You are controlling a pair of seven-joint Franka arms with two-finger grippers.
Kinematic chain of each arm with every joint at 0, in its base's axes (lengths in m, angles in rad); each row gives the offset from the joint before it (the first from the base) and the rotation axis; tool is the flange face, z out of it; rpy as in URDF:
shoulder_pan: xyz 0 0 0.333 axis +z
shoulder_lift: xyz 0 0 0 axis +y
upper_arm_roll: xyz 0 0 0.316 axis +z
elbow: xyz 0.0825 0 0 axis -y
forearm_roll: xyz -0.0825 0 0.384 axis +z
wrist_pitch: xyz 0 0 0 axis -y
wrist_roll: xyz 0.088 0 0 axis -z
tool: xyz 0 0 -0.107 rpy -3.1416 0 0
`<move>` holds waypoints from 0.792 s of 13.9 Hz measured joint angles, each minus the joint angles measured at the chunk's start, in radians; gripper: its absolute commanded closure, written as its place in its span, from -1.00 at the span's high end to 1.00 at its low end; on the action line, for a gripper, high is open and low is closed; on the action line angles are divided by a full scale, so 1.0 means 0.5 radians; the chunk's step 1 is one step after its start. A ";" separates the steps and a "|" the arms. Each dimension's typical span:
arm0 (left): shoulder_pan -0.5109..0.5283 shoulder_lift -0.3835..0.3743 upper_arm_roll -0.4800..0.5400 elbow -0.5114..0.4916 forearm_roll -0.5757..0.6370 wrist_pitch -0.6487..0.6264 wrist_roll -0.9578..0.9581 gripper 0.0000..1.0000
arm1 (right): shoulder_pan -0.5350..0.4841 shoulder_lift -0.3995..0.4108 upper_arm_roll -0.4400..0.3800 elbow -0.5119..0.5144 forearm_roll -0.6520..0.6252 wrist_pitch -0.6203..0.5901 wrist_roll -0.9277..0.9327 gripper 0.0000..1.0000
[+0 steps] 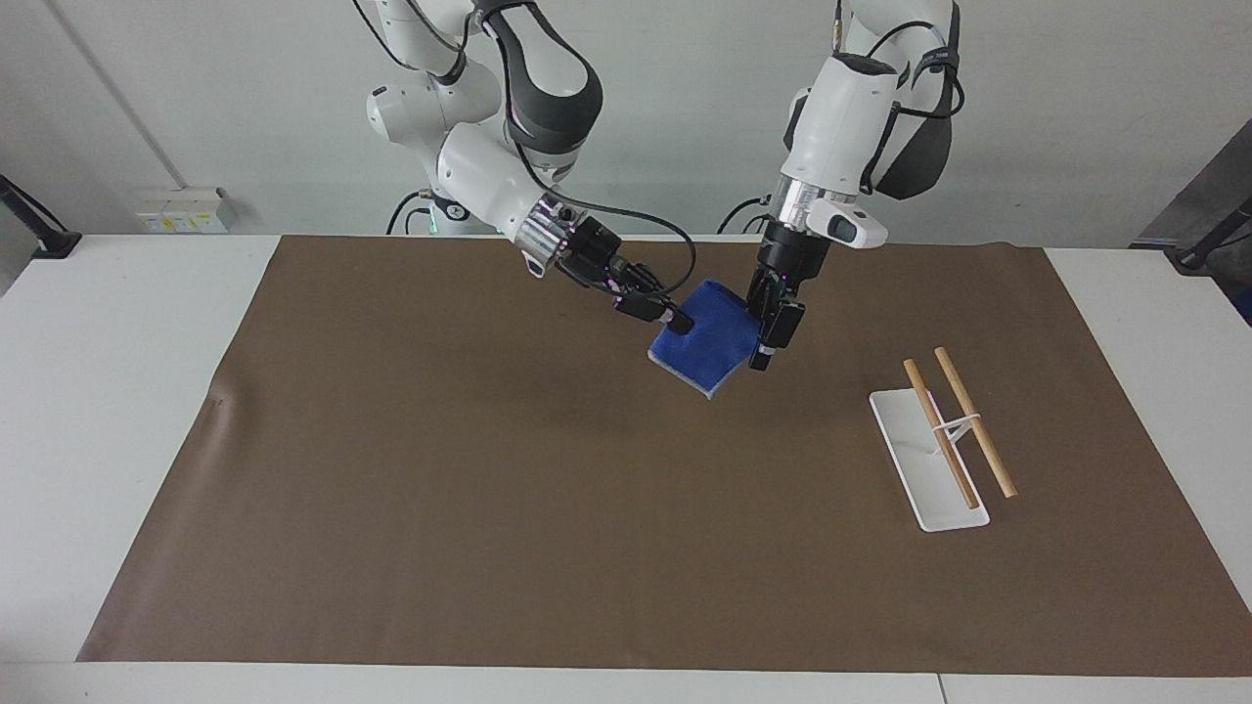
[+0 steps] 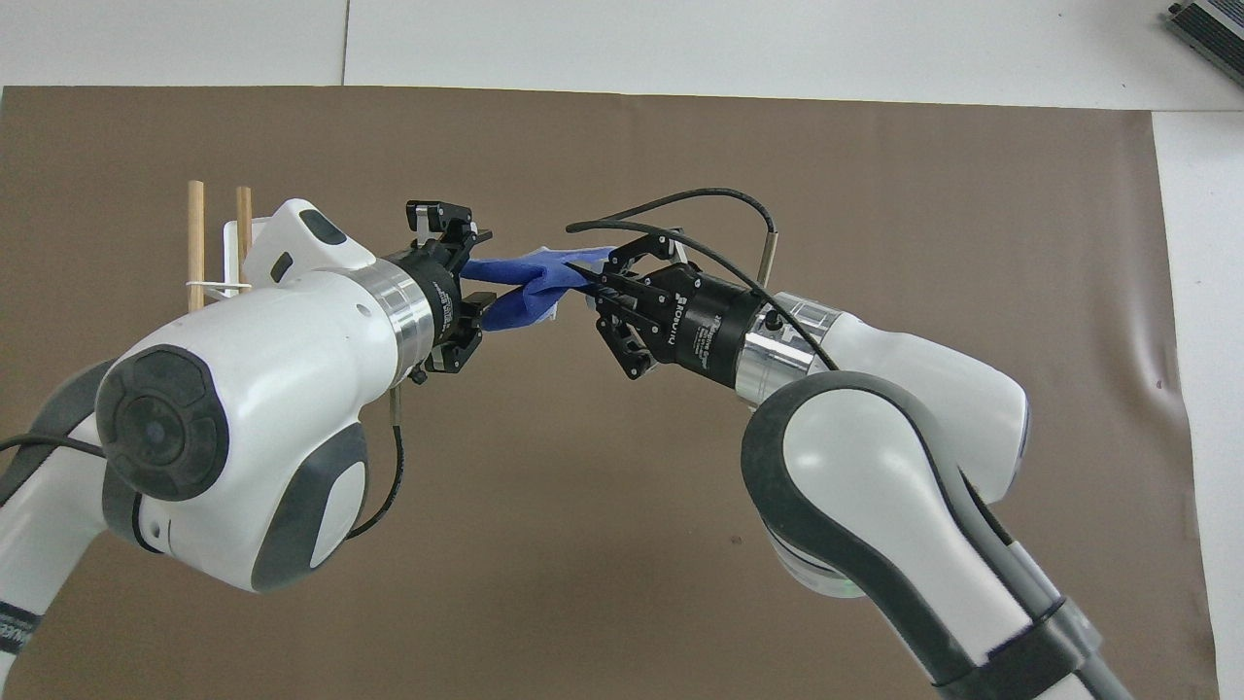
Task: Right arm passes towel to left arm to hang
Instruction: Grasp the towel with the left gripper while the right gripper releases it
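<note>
My right pincer (image 1: 675,321) is clenched on one corner of the towel (image 1: 712,337), fingertips pinched together through the blue cloth, and it carries the towel in the air above the brown mat (image 1: 489,469), over the middle of the desk (image 1: 117,391) toward the robots' edge. Seen from overhead, my right pincer (image 2: 589,282) comes in slantwise with its outer links splayed, and the towel (image 2: 525,292) stretches out from it in a folded, drooping band toward my other arm.

My left pincer (image 1: 761,342) hangs steeply downward at the towel's other edge. In the overhead view my left pincer (image 2: 473,292) has its fingers either side of the cloth's end, partly drawn in around it and touching it. I cannot tell whether they already pinch it firmly or merely bracket it. So the towel hangs between my two pincers, clear of the mat, its light-grey stitched edge showing along the lower corner.

Further out, toward the left arm's end of the desk, a white tray-like base (image 1: 919,469) lies on the mat with two wooden rods (image 1: 963,420) propped above it on a thin wire frame, well apart from the towel.
</note>
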 measured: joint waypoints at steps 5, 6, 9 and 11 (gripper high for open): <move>0.000 0.001 0.000 -0.001 0.000 -0.011 -0.129 -1.00 | 0.000 0.000 0.000 -0.002 0.000 0.000 0.000 -1.00; 0.002 0.002 0.000 -0.001 0.000 -0.016 -0.160 -1.00 | 0.000 0.000 0.000 -0.004 0.000 0.000 0.000 -1.00; 0.016 0.003 0.005 -0.002 0.000 -0.025 -0.135 -1.00 | 0.000 0.000 0.000 -0.011 0.000 0.000 -0.002 1.00; 0.023 0.003 0.010 -0.002 0.000 -0.028 0.024 -1.00 | -0.001 0.000 -0.001 -0.013 -0.002 0.016 -0.089 1.00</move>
